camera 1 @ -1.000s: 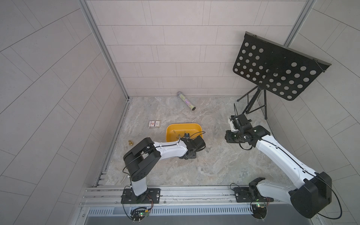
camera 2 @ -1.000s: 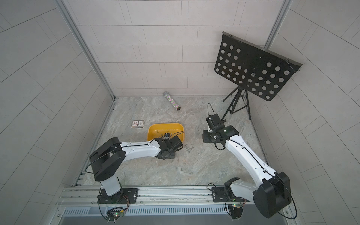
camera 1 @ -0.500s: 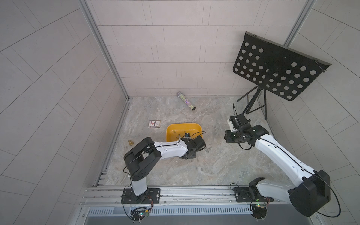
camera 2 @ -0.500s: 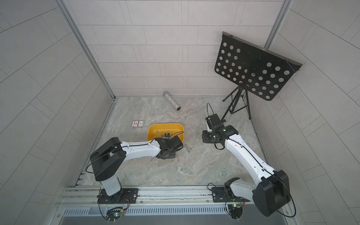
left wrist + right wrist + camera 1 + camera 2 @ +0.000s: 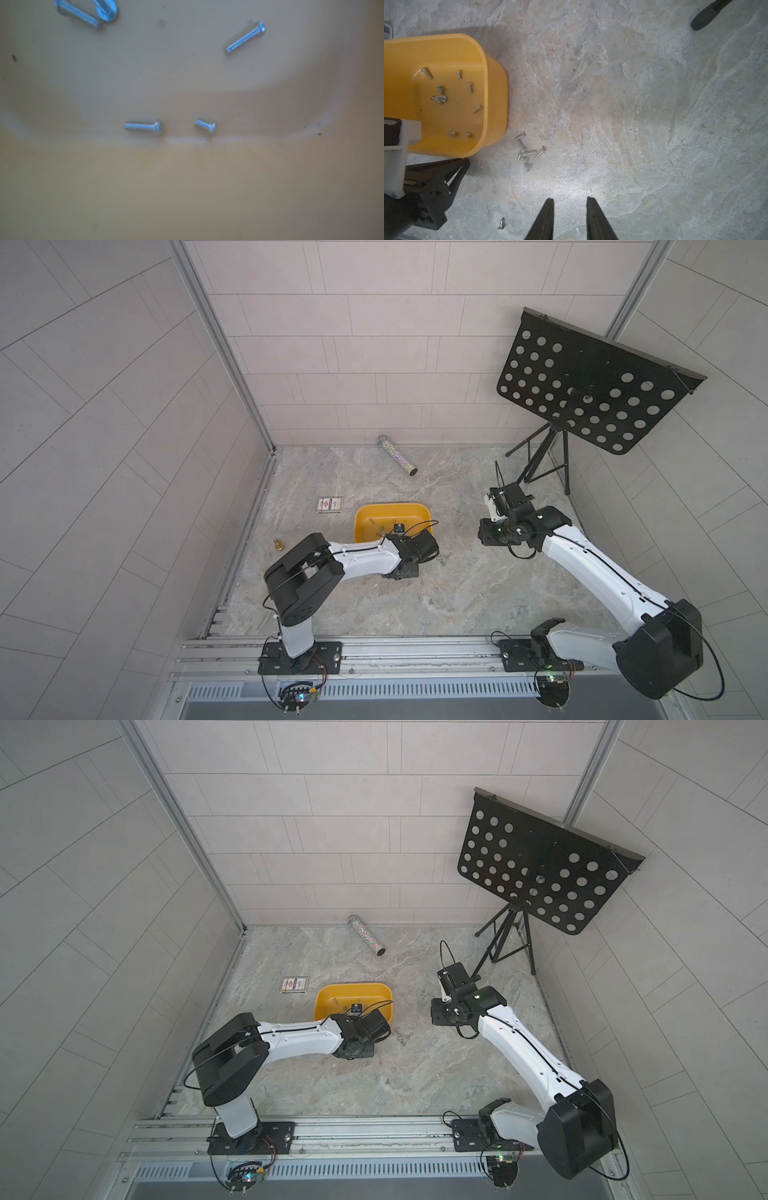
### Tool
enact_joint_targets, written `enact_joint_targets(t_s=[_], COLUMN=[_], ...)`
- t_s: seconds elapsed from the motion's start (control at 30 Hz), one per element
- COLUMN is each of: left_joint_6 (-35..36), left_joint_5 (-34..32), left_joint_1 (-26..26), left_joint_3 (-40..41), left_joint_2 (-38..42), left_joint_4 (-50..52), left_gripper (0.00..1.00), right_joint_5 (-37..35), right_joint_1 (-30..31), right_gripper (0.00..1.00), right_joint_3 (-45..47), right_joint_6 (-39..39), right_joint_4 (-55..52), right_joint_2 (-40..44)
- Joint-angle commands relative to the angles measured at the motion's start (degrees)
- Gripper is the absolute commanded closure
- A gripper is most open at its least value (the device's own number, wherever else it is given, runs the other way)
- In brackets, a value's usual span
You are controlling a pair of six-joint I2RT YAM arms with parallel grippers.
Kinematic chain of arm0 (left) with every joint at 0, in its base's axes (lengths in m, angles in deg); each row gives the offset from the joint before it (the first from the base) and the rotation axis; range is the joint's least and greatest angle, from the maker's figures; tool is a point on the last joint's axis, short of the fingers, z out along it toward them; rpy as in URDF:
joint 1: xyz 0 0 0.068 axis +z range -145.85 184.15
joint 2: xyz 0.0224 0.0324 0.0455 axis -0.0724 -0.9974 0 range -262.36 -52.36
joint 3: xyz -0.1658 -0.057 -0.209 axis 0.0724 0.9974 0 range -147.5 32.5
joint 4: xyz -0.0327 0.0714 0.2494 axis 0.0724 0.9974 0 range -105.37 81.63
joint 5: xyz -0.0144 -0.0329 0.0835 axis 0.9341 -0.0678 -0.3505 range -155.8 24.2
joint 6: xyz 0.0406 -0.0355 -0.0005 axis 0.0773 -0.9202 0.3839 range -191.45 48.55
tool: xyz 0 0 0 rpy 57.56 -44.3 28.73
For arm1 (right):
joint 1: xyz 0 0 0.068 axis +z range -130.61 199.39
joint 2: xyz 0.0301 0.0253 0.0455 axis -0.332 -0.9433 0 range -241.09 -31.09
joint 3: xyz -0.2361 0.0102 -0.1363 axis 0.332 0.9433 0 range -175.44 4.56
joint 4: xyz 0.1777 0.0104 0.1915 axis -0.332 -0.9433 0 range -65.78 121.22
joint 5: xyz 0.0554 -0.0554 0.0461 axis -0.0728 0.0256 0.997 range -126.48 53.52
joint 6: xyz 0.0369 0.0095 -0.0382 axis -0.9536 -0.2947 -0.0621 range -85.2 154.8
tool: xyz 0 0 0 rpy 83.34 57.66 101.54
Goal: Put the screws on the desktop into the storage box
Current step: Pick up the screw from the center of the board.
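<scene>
Deposit step: left pincer (image 5: 398, 531) just in front of storage box (image 5: 494, 83), grip unreadable; right pincer (image 5: 570, 202) apart, empty. Next: fine pinch on screws (image 5: 527, 153) clustered on worktop (image 5: 633, 124).

My read: robot lab test cell. Grey tiled enclosure walls (image 5: 374, 344), aluminium base rail (image 5: 415, 649) carrying two bolted white-and-black robot arms (image 5: 365, 560), exposed circuit boards (image 5: 301, 697), grey-beige marble-patterned desk (image 5: 457, 593).
</scene>
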Motion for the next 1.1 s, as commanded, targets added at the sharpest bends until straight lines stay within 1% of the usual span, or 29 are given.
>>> enact_joint_targets(t_s=[0.0,0.73,1.07], left_joint_6=[-0.04,-0.31,-1.18], left_joint_5=[0.92,1.23,0.55], left_joint_1=[-0.24,-0.45,-2.77], left_joint_3=[0.02,1.76,3.52], left_joint_2=[-1.52,0.17,3.65], left_joint_4=[0.87,0.33,2.09], left_gripper=[0.78,0.81,0.83], right_joint_5=[-0.19,0.58,1.13], right_joint_1=[-0.2,-0.19,-0.14], right_gripper=[0.69,0.69,0.69], right_joint_3=[0.05,0.65,0.96], right_joint_6=[0.5,-0.16,-0.73], right_joint_4=[-0.52,-0.43,-0.6], right_joint_2=[-0.07,0.34,1.61])
